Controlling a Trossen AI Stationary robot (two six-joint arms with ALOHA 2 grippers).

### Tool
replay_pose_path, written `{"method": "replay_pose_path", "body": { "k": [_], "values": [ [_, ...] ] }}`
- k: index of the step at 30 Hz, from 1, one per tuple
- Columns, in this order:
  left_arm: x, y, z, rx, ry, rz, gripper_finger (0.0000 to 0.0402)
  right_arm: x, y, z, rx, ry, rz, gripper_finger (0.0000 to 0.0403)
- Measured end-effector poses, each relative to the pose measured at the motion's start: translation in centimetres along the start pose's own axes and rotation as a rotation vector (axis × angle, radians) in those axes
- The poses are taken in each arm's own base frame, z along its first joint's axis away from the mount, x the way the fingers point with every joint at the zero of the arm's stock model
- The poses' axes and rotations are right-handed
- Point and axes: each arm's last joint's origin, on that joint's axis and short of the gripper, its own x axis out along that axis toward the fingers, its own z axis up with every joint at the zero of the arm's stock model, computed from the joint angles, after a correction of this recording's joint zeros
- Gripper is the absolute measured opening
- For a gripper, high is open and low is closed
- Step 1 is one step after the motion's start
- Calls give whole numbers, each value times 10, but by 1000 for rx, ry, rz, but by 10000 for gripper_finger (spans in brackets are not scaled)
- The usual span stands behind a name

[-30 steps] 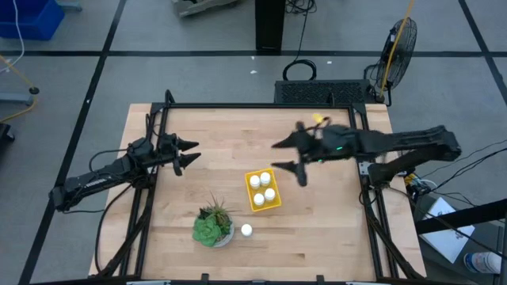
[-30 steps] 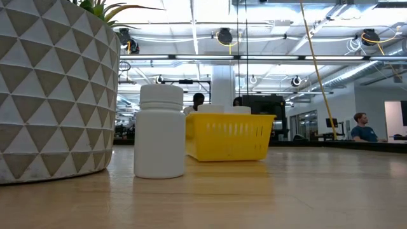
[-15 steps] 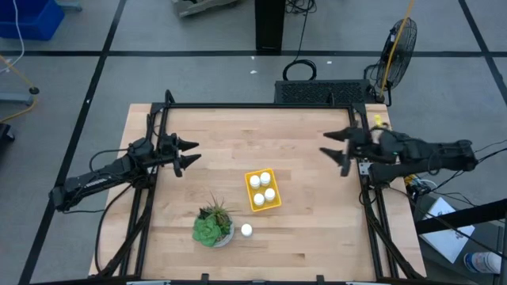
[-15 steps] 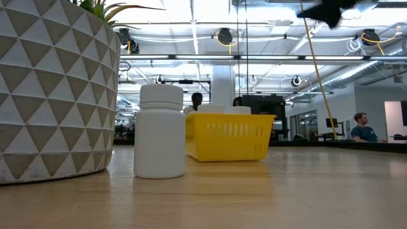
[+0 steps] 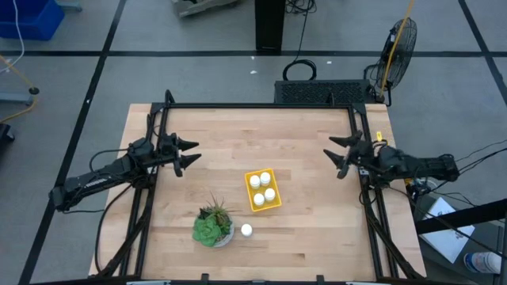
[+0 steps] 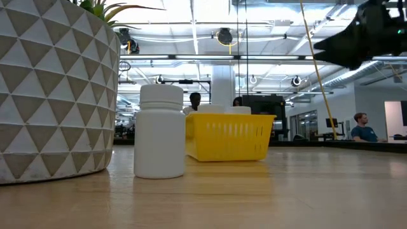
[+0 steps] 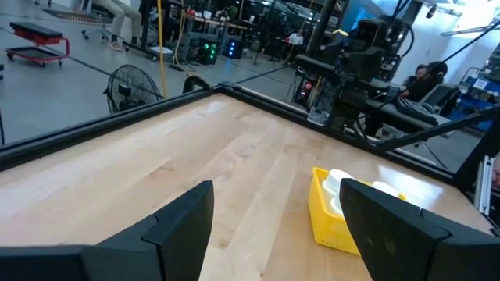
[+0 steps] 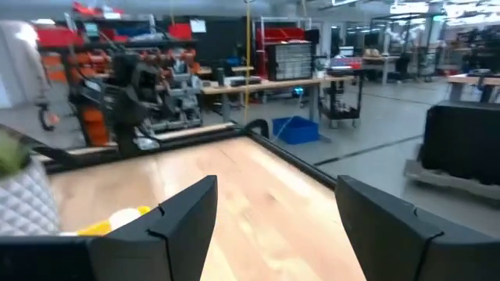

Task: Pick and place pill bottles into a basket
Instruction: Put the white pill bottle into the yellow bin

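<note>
Bottles: I'm counting 5 visible; 4 sitting in basket (image 5: 262, 190), 1 pill bottle (image 5: 246, 230) standing on worktop (image 5: 238, 134) beside plant (image 5: 212, 225).
Left gripper (image 5: 190, 154): hovering at worktop's left side, open, nothing held.
Right gripper (image 5: 336, 155): hovering at right edge, open, nothing held.

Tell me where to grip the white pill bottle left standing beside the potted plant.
Grip the small white cylindrical pill bottle across its round body, descending from above: it stands upright. Keep the fingers off the side where the white patterned plant pot crowds it.
</note>
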Motion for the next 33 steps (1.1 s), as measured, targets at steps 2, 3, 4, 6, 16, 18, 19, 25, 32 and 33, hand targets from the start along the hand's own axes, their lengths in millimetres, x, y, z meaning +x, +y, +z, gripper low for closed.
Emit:
{"method": "replay_pose_path", "body": {
  "k": [2,3,4,6,16,18,19,25,32,33],
  "values": [
    [0,0,0,0,2,1,282,3,1,-11,-11,31,-21,251],
    [0,0,0,-1,3,1,282,4,1,-16,-12,43,-22,251],
    [1,0,-1,-2,9,2,282,5,1,-19,-2,40,-19,251],
    [1,0,-1,-3,12,3,282,6,3,-23,13,34,8,251],
    [4,-11,11,-72,23,-79,282,10,5,-31,119,-39,40,251],
    [5,-20,28,-55,47,-77,282,10,5,-30,121,-52,38,251],
    [7,-25,38,-42,73,-66,282,10,5,-30,119,-51,39,251],
    [36,-68,96,115,286,-66,282,10,5,-29,121,-57,33,251],
    [95,-125,128,358,628,-167,282,10,4,-29,122,-60,9,251],
    [102,-133,132,368,653,-175,282,10,4,-29,126,-60,9,251]
  ]
}}
